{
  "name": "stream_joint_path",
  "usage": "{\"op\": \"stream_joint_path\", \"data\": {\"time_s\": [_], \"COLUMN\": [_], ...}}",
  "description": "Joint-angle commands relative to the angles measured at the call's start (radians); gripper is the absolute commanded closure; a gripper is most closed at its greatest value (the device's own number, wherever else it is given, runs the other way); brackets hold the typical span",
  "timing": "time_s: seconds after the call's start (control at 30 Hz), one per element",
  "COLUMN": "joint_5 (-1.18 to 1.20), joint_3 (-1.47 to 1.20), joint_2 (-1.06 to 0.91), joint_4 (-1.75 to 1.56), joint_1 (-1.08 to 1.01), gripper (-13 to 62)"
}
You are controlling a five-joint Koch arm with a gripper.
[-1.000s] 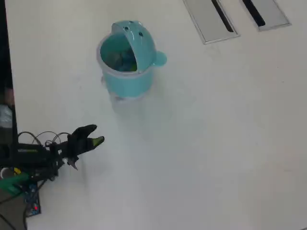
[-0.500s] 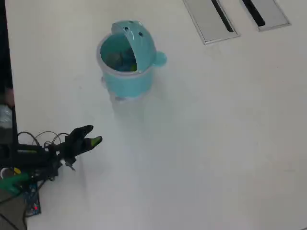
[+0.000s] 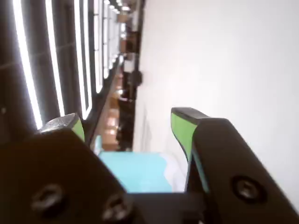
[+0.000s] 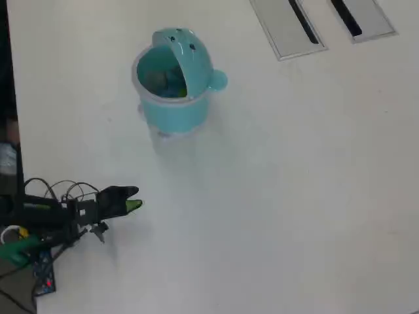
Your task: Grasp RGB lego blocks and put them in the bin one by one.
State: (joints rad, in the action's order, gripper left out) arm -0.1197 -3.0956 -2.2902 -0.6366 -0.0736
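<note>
Bin (image 4: 175,104) mid-table, fingers (image 3: 180,127) parted, empty

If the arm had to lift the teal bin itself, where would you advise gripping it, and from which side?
I would grip the bin's open rim on the side away from the domed lid, coming down from above. The body looks too wide for the gripper, while the rim is a thin wall the jaws could straddle. The side knob is another option, but it is round and may slip.
</note>
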Motion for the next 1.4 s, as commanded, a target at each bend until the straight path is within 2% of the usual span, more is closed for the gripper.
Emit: {"op": "stream_joint_path", "data": {"time_s": [0.0, 0.37, 0.67, 1.37], "joint_5": [0.008, -0.035, -0.031, -0.021], "joint_3": [-0.075, -0.075, -0.075, -0.075], "joint_2": [-0.063, -0.060, -0.051, -0.049], "joint_4": [0.078, 0.430, 0.592, 0.609], "joint_1": [-0.003, 0.015, 0.017, 0.018], "gripper": [14.0, 14.8, 14.8, 14.9]}}
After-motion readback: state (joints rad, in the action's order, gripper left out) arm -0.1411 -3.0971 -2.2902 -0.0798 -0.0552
